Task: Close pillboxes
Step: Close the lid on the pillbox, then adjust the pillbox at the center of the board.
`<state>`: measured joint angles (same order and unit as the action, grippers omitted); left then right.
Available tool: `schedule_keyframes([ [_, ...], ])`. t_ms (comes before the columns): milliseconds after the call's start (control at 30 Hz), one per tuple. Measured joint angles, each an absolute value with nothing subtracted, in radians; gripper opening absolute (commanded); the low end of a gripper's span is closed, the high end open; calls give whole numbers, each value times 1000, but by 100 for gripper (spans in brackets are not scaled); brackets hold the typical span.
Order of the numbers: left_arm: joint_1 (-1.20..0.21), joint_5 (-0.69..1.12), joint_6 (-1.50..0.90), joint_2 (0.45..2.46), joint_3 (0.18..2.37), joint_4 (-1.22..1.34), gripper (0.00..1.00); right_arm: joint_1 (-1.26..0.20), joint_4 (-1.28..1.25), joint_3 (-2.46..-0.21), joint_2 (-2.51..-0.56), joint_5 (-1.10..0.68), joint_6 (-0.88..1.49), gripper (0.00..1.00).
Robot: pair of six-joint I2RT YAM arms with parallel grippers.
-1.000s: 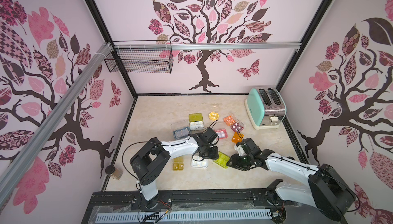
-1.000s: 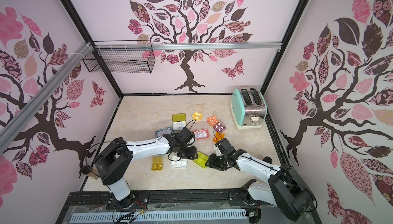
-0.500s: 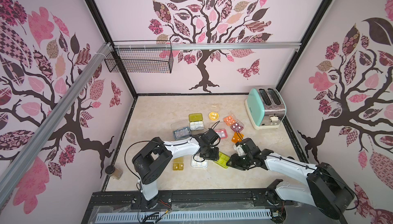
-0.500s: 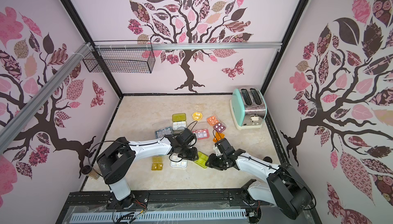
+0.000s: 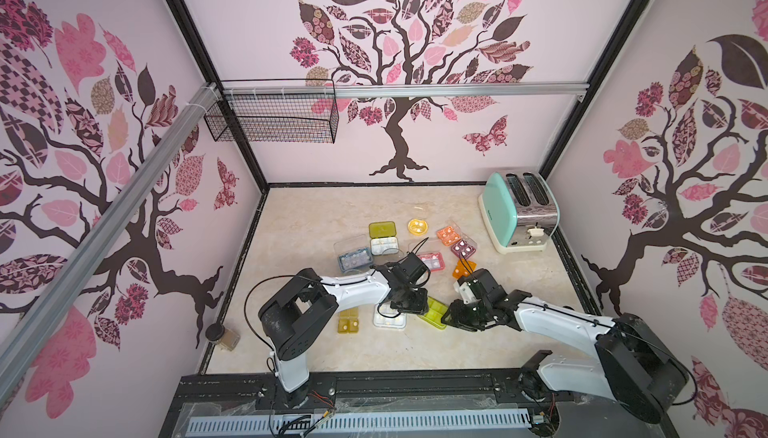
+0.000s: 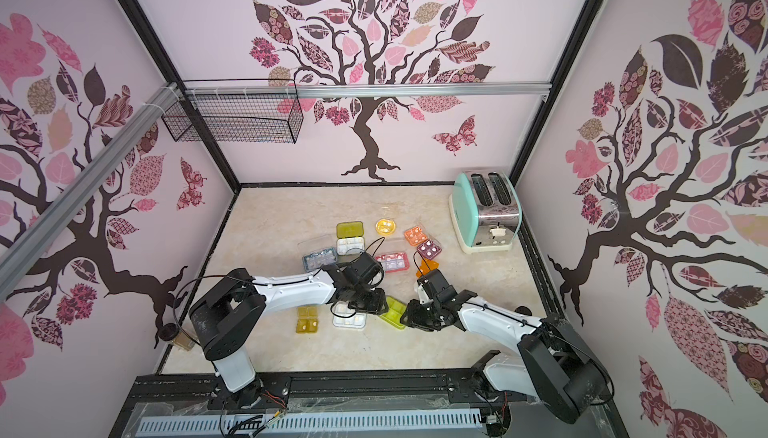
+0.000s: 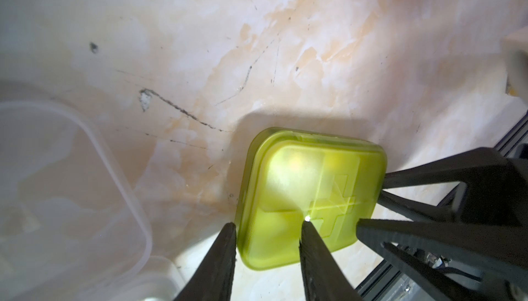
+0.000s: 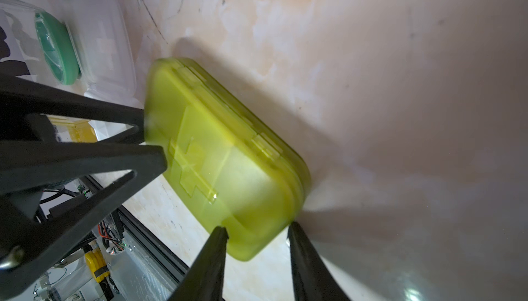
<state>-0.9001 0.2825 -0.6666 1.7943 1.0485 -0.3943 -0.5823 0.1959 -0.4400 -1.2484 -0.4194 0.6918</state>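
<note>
A lime pillbox point(image 5: 434, 312) point(image 6: 392, 311) lies near the table's front with its lid down, and both grippers meet at it. My left gripper point(image 7: 268, 225) stands open. One fingertip point(image 7: 307, 223) rests on the lime lid point(image 7: 308, 188) and the other sits beside the box's edge. My right gripper point(image 8: 258, 229) straddles the opposite end of the lime pillbox point(image 8: 228, 156), and both of its fingertips touch the box. A white pillbox point(image 5: 388, 318) and a yellow pillbox point(image 5: 348, 320) lie just left of it. Blue point(image 5: 354, 258), pink point(image 5: 432, 260), maroon point(image 5: 463, 248) and orange point(image 5: 448, 234) pillboxes lie farther back.
A mint toaster point(image 5: 517, 211) stands at the back right. A dark-lidded jar point(image 5: 220, 334) sits by the left wall, and a wire basket point(image 5: 274, 117) hangs on the back left. An amber round box point(image 5: 417, 226) and an olive-lidded white box point(image 5: 382, 237) lie at the back of the cluster.
Both grippers' jaws have narrowed at the lime pillbox. The arms and the box have hardly shifted.
</note>
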Motion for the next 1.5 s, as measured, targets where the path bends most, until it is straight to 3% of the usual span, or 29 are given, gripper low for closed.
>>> schedule_keyframes([
  [867, -964, 261, -727, 1757, 1059, -362, 42, -476, 515, -826, -1424, -244, 410, 48],
  [1167, -878, 170, -653, 1528, 1088, -502, 45, -507, 596, -898, -1329, -220, 349, 50],
  [1500, -851, 126, -624, 1286, 951, -702, 44, -645, 475, -983, -1454, -223, 290, 46],
])
